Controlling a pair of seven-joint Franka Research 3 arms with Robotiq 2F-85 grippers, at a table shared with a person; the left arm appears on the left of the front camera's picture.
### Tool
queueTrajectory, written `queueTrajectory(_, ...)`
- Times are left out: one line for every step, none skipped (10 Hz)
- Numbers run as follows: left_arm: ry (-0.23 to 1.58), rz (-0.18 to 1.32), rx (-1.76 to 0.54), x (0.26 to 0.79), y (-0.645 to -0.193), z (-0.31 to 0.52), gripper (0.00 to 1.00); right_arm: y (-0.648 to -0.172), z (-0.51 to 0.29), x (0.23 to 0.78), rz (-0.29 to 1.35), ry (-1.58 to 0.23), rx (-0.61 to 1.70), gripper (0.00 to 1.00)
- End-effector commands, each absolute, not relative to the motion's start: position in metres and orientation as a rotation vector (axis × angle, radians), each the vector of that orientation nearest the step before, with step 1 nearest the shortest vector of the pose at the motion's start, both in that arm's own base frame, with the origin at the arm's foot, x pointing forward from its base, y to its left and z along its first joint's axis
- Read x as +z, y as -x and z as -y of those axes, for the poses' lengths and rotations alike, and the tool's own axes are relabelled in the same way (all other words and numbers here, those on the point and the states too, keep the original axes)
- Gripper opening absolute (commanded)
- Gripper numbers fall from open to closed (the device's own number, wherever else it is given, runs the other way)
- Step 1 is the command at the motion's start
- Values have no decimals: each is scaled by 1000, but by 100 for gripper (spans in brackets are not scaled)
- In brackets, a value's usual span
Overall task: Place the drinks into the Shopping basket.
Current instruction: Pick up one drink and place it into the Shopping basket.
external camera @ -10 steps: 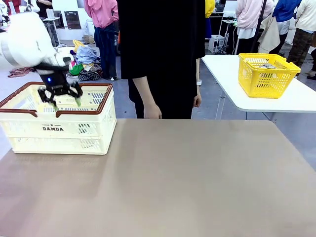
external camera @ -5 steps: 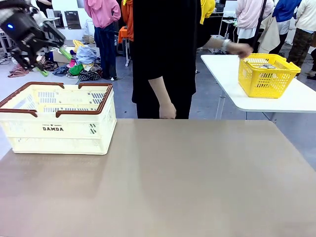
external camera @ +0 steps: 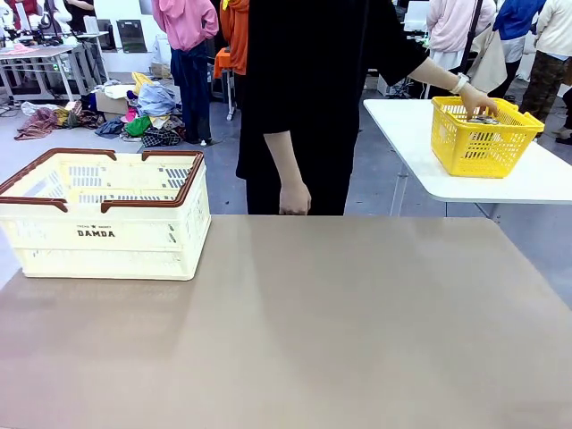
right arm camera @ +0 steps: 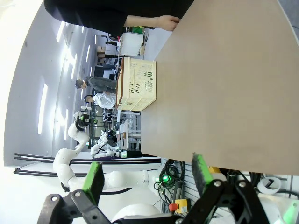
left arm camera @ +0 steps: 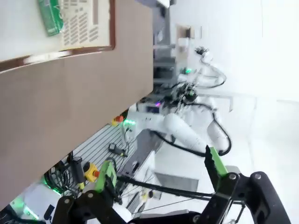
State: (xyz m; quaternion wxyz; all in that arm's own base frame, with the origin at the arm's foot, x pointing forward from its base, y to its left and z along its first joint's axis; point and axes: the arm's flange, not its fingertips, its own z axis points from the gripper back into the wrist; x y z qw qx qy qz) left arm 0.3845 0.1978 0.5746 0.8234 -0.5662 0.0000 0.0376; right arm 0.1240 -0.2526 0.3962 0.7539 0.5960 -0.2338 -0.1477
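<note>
While both claws stand wide open with nothing between their pads, the basket [external camera: 107, 237] sits on the brown worktop [external camera: 357, 322], well apart from either of them. From the left wrist, the left claw [left arm camera: 160, 164] has its green-tipped fingers [left arm camera: 107, 173] spread and empty. The worktop's edge runs ahead of it, and the basket's brown-rimmed corner lies far beyond, toward the upper left of that view. A green can [left arm camera: 50, 16] lies on its side inside the basket. From the right wrist, the right claw [right arm camera: 147, 167] is likewise spread and empty. A bare stretch of worktop lies ahead of it, with the basket far off across that stretch. Farther still from this claw, at the far edge, hangs a hand [right arm camera: 163, 21] of the person [external camera: 304, 89] in black. The person's other hand [external camera: 474, 100] reaches into a yellow basket [external camera: 483, 143] on a white side worktop [external camera: 536, 183], well away from both claws.
</note>
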Motion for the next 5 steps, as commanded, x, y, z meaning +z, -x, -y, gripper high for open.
queueTrajectory(1247,6,36,551,-391,-198,100,-119,252,399,544,-1305,-308,100)
queueTrajectory(1257,-29,11,545,-401,-193,100,-119,252,399,544,-1305,-308,100)
queueTrajectory(1235,16,98,551,-378,-217,100,-119,252,399,544,-1305,-308,100)
queueTrajectory(1235,16,98,551,-378,-217,100,-119,252,399,544,-1305,-308,100)
queueTrajectory(1235,16,98,551,-378,-217,100,-119,252,399,544,-1305,-308,100)
